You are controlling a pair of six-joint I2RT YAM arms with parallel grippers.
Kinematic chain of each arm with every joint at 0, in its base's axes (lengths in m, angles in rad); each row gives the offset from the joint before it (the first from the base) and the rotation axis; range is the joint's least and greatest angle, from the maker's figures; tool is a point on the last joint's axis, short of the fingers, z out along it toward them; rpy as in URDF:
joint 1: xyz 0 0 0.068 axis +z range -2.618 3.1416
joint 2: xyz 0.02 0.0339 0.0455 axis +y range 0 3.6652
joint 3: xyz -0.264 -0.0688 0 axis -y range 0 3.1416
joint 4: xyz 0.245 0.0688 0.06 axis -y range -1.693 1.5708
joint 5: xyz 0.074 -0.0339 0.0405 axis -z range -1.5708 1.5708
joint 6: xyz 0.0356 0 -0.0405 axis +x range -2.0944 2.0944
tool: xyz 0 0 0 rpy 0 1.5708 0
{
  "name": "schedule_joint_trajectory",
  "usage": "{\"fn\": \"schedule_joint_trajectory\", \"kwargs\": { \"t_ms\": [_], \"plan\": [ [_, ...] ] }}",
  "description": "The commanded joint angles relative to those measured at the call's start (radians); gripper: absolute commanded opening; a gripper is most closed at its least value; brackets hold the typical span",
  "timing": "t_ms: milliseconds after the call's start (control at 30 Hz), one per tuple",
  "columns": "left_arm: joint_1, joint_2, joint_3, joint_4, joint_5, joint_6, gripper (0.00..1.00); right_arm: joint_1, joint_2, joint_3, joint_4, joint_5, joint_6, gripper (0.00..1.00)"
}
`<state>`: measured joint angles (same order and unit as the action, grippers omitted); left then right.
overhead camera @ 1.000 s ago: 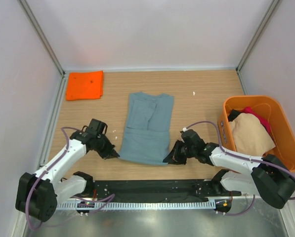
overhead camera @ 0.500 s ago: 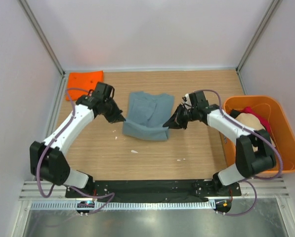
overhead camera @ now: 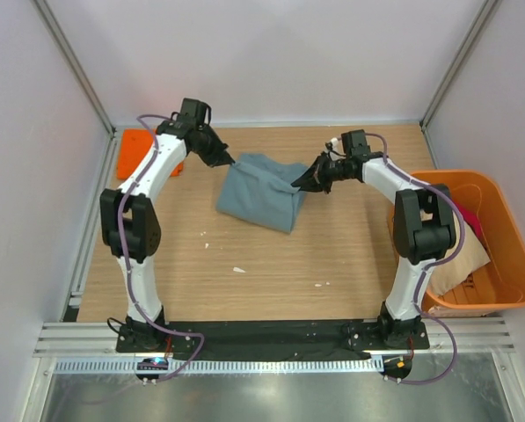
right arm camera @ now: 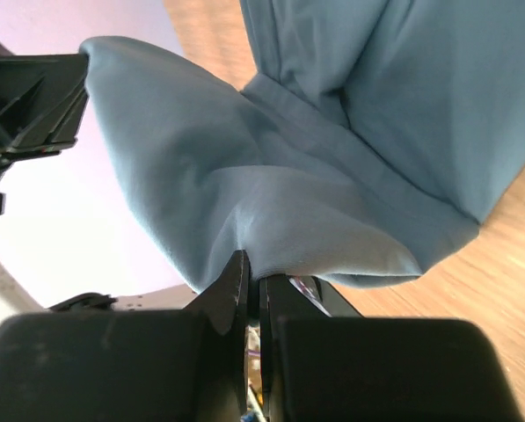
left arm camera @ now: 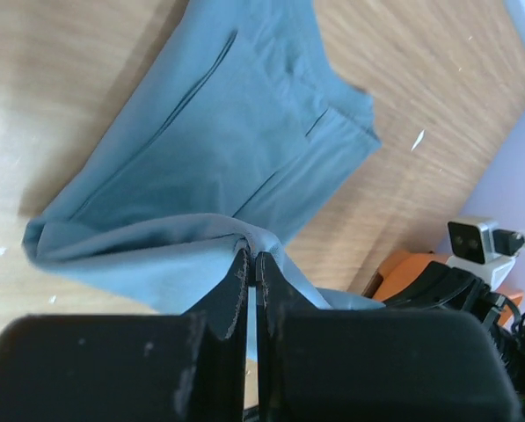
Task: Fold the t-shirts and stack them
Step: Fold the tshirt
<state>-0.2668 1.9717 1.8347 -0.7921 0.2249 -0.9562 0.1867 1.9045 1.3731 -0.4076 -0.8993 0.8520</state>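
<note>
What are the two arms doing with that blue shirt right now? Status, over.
Left gripper and right gripper both shut on grey-blue t-shirt, opposite sides. Shirt doubled over, rest on table. Orange t-shirt, orange tub off to the sides.

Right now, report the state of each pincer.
Left pincer: shut on the grey-blue t-shirt.
Right pincer: shut on the same grey-blue t-shirt.

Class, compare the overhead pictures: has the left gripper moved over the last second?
Yes. The left gripper, shut on the grey-blue t-shirt, went from the near part of the table toward the back wall.
</note>
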Motion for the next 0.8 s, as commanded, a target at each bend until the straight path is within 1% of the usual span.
{"fn": "schedule_joint_trajectory", "kwargs": {
  "t_ms": [0,67,167,300,367,433,467,500,533,567,600,633,667,700,733,767],
  "plan": [
    [0.003,0.059,0.118,0.065,0.06,0.011,0.0,-0.03,0.016,0.037,0.101,-0.081,0.082,0.01],
    [0.003,0.107,0.173,0.088,0.08,0.008,0.0,-0.047,0.033,0.043,0.156,-0.089,0.123,0.01],
    [0.003,0.162,0.236,0.117,0.09,-0.009,0.0,-0.067,0.07,0.082,0.162,-0.09,0.13,0.01],
    [0.003,0.231,0.271,0.223,0.125,-0.041,0.0,-0.093,0.125,0.121,0.216,-0.093,0.174,0.01],
    [0.003,0.257,0.288,0.251,0.123,-0.053,0.0,-0.104,0.178,0.144,0.271,-0.105,0.2,0.01],
    [0.003,0.303,0.299,0.301,0.119,-0.065,0.01,-0.116,0.22,0.202,0.291,-0.113,0.211,0.03],
    [0.003,0.321,0.305,0.319,0.117,-0.067,0.03,-0.121,0.275,0.225,0.29,-0.121,0.211,0.06],
    [0.001,0.34,0.311,0.365,0.116,-0.072,0.05,-0.125,0.297,0.266,0.289,-0.124,0.211,0.1],
    [0.0,0.395,0.34,0.387,0.104,-0.069,0.12,-0.139,0.315,0.282,0.305,-0.116,0.206,0.24],
    [-0.002,0.427,0.381,0.413,0.105,-0.055,0.18,-0.15,0.342,0.315,0.305,-0.081,0.196,0.31],
    [-0.005,0.476,0.438,0.41,0.096,-0.008,0.22,-0.161,0.364,0.346,0.287,-0.055,0.173,0.36],
    [-0.008,0.563,0.606,0.38,0.082,0.025,0.26,-0.173,0.384,0.389,0.195,-0.031,0.075,0.42],
    [-0.011,0.61,0.694,0.332,0.038,0.052,0.31,-0.202,0.434,0.446,0.108,0.003,0.015,0.46],
    [-0.012,0.634,0.768,0.264,0.021,0.082,0.31,-0.207,0.459,0.587,0.01,0.081,-0.057,0.54],
    [-0.015,0.621,0.831,0.226,-0.013,0.143,0.34,-0.208,0.481,0.663,-0.164,0.101,-0.161,0.57],
    [-0.017,0.58,0.796,0.214,-0.075,0.167,0.37,-0.207,0.502,0.778,-0.231,0.121,-0.206,0.59]
  ]
}}
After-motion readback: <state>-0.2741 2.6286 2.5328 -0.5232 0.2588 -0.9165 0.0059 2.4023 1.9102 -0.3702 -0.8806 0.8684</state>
